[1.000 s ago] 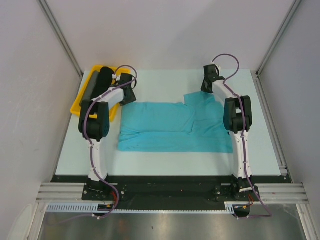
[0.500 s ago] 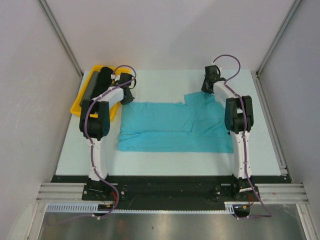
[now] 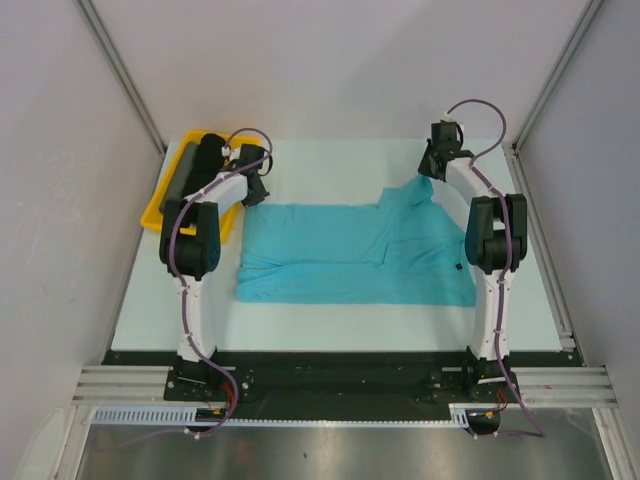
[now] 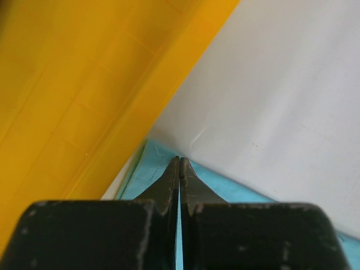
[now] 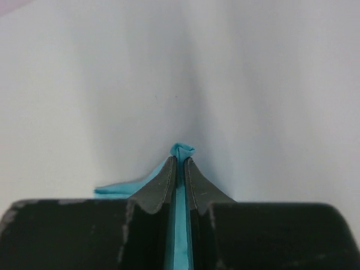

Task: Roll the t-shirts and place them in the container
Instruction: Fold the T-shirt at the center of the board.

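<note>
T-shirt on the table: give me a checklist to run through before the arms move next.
1. Does the right gripper hold the t-shirt: ok, teal fabric is pinched between its fingers.
2. Does the left gripper hold fabric: cannot tell; it is shut at the shirt's far left corner.
3. Shirt flat: not ok; creased along the near edge, far right corner raised.
4. Left gripper off the yellow tray: ok; the tray is beside it, apart.

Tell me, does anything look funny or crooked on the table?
The far right corner of the t-shirt: the right hand pinches it up into a little peak, and the rest has some creases. Nothing looks spilled or torn.
</note>
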`<state>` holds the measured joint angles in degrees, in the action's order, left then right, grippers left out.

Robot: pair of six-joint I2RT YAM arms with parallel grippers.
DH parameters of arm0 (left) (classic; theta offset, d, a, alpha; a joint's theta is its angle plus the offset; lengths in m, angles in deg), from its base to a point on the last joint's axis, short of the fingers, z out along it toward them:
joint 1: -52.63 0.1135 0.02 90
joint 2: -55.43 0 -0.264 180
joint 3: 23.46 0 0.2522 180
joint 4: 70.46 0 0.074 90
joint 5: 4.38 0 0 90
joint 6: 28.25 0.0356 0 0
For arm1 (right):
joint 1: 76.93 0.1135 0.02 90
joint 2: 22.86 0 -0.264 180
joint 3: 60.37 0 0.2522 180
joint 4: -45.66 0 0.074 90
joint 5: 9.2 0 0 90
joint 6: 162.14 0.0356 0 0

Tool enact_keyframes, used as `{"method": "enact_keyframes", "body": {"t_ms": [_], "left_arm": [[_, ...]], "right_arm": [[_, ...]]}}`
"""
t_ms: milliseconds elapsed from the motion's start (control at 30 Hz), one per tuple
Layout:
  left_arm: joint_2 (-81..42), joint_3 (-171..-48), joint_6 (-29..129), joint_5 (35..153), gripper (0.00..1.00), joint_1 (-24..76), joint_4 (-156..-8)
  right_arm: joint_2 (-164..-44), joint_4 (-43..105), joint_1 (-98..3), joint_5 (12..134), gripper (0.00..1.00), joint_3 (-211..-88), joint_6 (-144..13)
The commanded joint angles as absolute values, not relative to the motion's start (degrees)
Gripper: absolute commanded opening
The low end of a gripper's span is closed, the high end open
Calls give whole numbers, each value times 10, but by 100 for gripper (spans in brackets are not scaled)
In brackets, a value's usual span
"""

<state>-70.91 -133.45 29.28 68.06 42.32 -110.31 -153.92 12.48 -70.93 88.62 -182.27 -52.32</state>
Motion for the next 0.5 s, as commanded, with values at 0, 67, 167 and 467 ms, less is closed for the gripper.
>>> {"method": "enact_keyframes", "body": {"t_ms": [0,67,167,467], "left_arm": [[-681,-1345,297,680,0,427,-1092],[-676,-1336,296,684,0,427,-1090],[-662,-1326,299,684,0,427,-1082],[-630,-1306,305,673,0,426,-1073]], "right_arm": [[-1473,163,-709,883,4,-1804,-532],[-1457,173,-709,877,4,-1790,-529],[-1436,188,-710,877,4,-1763,-528],[-1396,189,-715,879,4,-1723,-529]]}}
